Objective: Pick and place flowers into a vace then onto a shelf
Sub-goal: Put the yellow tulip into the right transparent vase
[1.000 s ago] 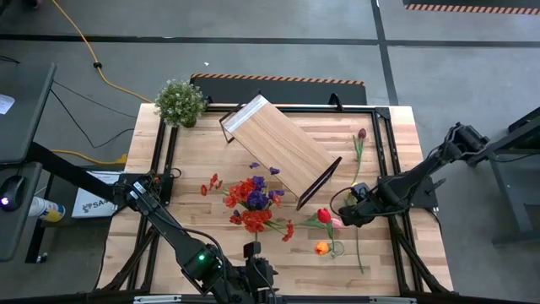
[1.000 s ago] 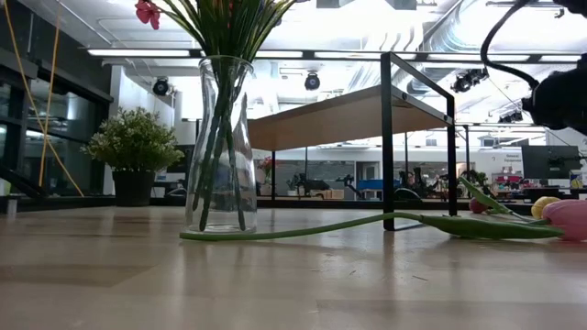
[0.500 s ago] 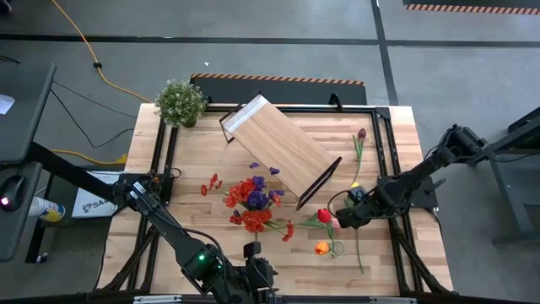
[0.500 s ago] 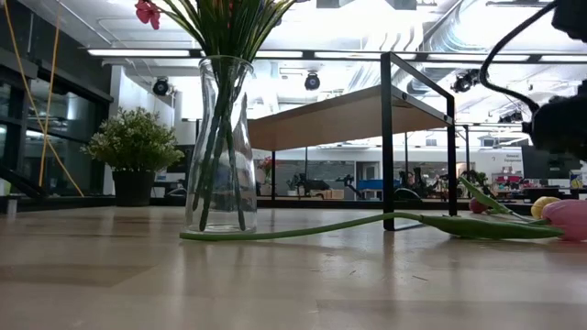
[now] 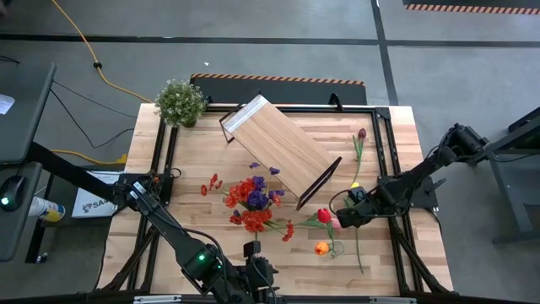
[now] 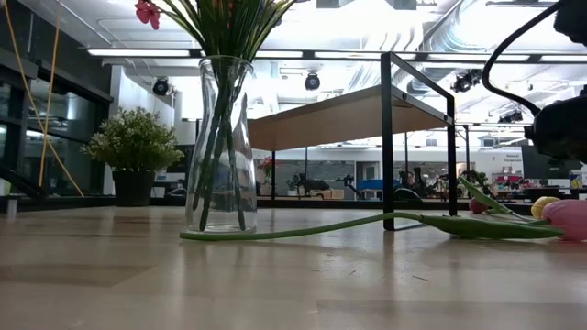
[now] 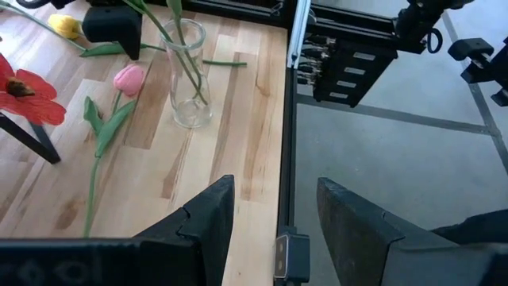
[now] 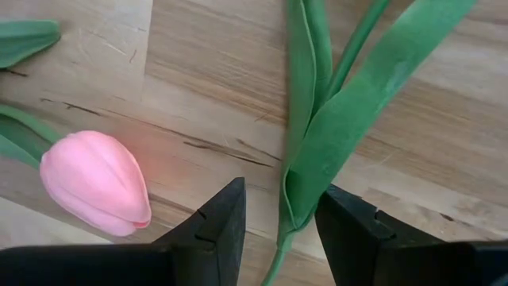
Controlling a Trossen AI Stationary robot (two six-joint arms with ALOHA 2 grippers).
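The left gripper (image 5: pixel 253 272) waits at the near edge, fingers apart, holding nothing. The vase (image 5: pixel 253 203) stands mid-table. Right of it, the right gripper (image 5: pixel 344 216) is low, fingers apart around a green stem (image 8: pixel 295 171), pink tulip (image 8: pixel 95 183) just beside.

The low view cuts off the flowers (image 6: pixel 220 23) above the vase (image 6: pixel 220 147) and the pink tulip (image 6: pixel 570 220) at its edge; in the high view the left hand (image 5: pixel 257 274) is too dark to tell its fingers
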